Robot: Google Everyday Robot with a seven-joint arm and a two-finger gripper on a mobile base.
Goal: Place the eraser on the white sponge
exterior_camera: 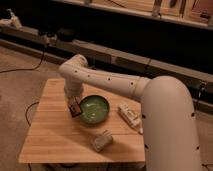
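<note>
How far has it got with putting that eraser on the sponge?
Done: the pickup, it seems; the gripper, beside the green bowl, has its jaws shut on the eraser. In hand: holding it there. Left: moving across to the white sponge near the front edge of the table and setting the eraser on it.
</note>
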